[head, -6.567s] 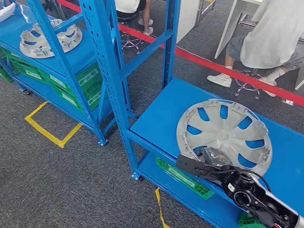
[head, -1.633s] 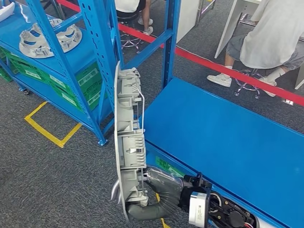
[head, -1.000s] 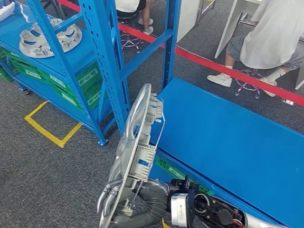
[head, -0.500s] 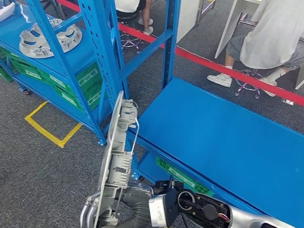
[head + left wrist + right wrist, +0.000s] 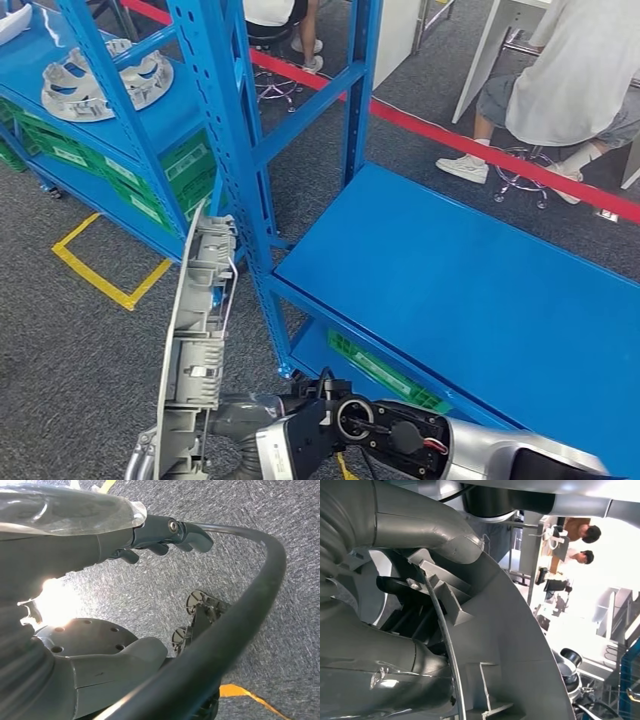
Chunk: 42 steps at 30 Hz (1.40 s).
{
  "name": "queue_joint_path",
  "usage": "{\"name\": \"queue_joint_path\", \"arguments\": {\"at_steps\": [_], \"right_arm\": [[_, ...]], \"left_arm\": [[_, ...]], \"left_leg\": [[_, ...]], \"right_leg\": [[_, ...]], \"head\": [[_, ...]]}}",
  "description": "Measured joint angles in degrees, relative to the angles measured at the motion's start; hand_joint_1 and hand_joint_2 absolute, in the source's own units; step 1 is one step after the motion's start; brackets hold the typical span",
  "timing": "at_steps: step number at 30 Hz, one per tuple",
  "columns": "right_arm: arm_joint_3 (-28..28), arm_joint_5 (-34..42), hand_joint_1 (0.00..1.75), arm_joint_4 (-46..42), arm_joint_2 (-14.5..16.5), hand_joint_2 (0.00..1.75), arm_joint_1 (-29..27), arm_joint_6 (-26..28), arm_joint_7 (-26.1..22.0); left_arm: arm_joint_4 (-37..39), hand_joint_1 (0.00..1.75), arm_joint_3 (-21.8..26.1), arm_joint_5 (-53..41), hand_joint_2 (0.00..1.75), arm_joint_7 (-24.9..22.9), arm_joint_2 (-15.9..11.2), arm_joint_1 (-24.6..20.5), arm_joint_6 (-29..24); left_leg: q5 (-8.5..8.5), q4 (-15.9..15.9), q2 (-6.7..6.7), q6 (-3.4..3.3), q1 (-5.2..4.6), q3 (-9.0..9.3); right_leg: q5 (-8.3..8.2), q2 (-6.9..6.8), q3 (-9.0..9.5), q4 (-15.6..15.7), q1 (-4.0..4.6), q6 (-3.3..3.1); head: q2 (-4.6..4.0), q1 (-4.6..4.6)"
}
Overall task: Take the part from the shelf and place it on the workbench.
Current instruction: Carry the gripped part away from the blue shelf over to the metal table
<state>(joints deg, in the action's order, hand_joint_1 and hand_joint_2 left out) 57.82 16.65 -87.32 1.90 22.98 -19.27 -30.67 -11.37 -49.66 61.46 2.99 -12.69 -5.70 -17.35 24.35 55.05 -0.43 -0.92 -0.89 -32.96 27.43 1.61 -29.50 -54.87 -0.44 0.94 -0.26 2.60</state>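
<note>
The part is a silver wheel cover (image 5: 192, 350), held edge-on and nearly upright over the carpet, left of the blue shelf (image 5: 468, 280) it came from. My right hand (image 5: 226, 432) grips its lower rim, and the right arm reaches across the bottom of the head view. In the right wrist view the cover's ribbed back (image 5: 508, 645) lies against my right hand (image 5: 414, 525), with the thumb and fingers on either side of the rim. My left hand (image 5: 124, 540) hangs over the grey carpet with its fingers apart, holding nothing.
A second blue rack at the upper left carries another wheel cover (image 5: 98, 75) above green crates (image 5: 181, 165). The near shelf's upright post (image 5: 241, 170) stands just right of the held cover. Yellow floor tape (image 5: 106, 280) and a red line (image 5: 453, 135) mark the carpet. A person (image 5: 573, 70) sits beyond the line.
My right hand has carried the wheel cover left and down, away from the shelf front and past the post. The cover has turned from flat to nearly upright. The shelf top is bare.
</note>
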Motion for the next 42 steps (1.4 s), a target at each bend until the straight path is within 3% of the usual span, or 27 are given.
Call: {"name": "queue_joint_path", "arguments": {"at_steps": [23,30,32,34,36,37,38,40,42], "right_arm": [[2.0,-0.4,1.75,3.5,0.9,1.75,0.8,-0.1,-0.2],[2.2,-0.6,1.75,3.8,1.1,1.75,0.8,-0.2,-0.2],[2.2,-0.6,1.75,3.8,1.2,1.75,0.8,-0.2,-0.2],[2.2,-0.6,1.75,4.0,1.2,1.75,0.7,-0.1,-0.2],[2.3,-0.6,1.75,4.2,1.2,1.75,0.7,-0.2,-0.2],[2.3,-0.6,1.75,4.4,1.2,1.75,0.6,-0.3,-0.2],[2.3,-0.7,1.75,4.5,1.2,1.75,0.6,-0.4,-0.2],[2.3,-1.0,1.75,4.6,1.2,1.75,0.6,-0.6,-0.2],[2.3,-1.1,1.75,4.7,1.3,1.75,0.7,-0.7,-0.2]], "left_arm": [[0.0,0.00,0.0,-0.1,1.75,-0.6,-0.3,0.0,0.0],[0.0,0.00,0.0,-0.1,1.75,-0.6,-0.6,0.0,0.0],[0.0,0.00,0.0,-0.2,1.75,-0.6,-0.6,0.0,0.0],[0.0,0.00,0.0,-0.2,1.75,-0.6,-0.7,0.0,0.0],[0.0,0.00,0.0,-0.1,1.75,-0.7,-0.7,0.1,0.0],[0.0,0.00,0.0,0.0,1.75,-0.7,-0.7,0.1,0.0],[0.0,0.00,0.0,0.1,1.75,-0.8,-0.7,0.1,0.0],[0.0,0.00,0.0,0.3,1.75,-0.9,-0.6,0.1,0.0],[0.0,0.00,0.0,0.5,1.75,-0.9,-0.7,0.0,0.0]], "left_leg": [[0.07,0.1,-0.01,-0.08,-0.19,-0.01],[0.10,-0.3,0.03,-0.67,-0.19,0.33],[-0.03,-0.8,0.09,-0.98,0.20,0.85],[0.01,-1.0,0.07,-1.15,0.32,1.05],[0.09,-0.9,-0.13,-1.14,0.31,1.10],[0.15,-0.9,-0.36,-1.06,0.34,1.18],[0.23,-0.9,-0.65,-0.93,0.37,1.33],[0.46,-0.8,-1.29,-0.53,0.43,1.70],[0.49,-0.7,-1.78,0.13,0.48,1.55]], "right_leg": [[-0.03,0.00,0.00,0.0,-0.22,0.08],[0.42,-0.10,-0.07,-0.2,-0.45,0.73],[2.78,-0.54,-1.78,-4.3,-0.24,0.88],[6.43,-0.89,-5.62,-12.4,-0.28,0.93],[7.88,-0.94,-8.54,-17.9,-0.31,0.96],[6.83,-0.94,-8.39,-17.2,-0.33,0.91],[4.91,-0.94,-7.25,-14.5,-0.35,0.81],[0.82,-0.32,-3.17,-5.7,-0.45,0.53],[-0.50,0.54,-0.67,-0.8,-0.37,0.23]], "head": [[0.00,0.00],[0.00,0.02],[0.00,0.26],[0.00,0.55],[0.00,0.68],[0.00,0.69],[0.00,0.73],[0.00,0.81],[0.00,0.74]]}}
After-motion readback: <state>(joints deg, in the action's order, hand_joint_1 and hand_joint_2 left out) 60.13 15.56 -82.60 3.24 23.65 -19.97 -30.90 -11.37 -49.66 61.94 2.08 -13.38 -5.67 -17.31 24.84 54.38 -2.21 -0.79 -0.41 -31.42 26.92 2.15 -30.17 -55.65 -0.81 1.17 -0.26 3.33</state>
